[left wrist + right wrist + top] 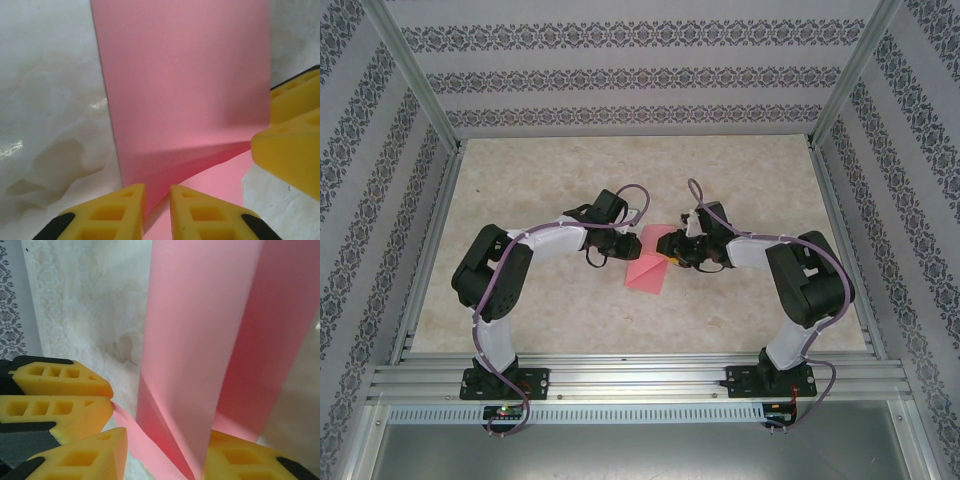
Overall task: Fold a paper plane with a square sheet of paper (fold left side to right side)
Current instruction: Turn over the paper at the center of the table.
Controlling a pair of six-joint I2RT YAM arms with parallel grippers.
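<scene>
So, 1 sheet (648,271), L gripper (157,194), R gripper (166,450)

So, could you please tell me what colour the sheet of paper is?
The paper is plain pink-red, with no markings; the left wrist view shows it best.

The square sheet of paper (648,270) is pink-red, the table (520,200) marbled beige, the walls (620,40) floral-striped.

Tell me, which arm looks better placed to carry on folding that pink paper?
Probably the right. The right gripper has open fingers either side of the raised flap of the square sheet of paper, ready to close on it. The left gripper sits at the sheet's edge, fingers barely apart.
</scene>
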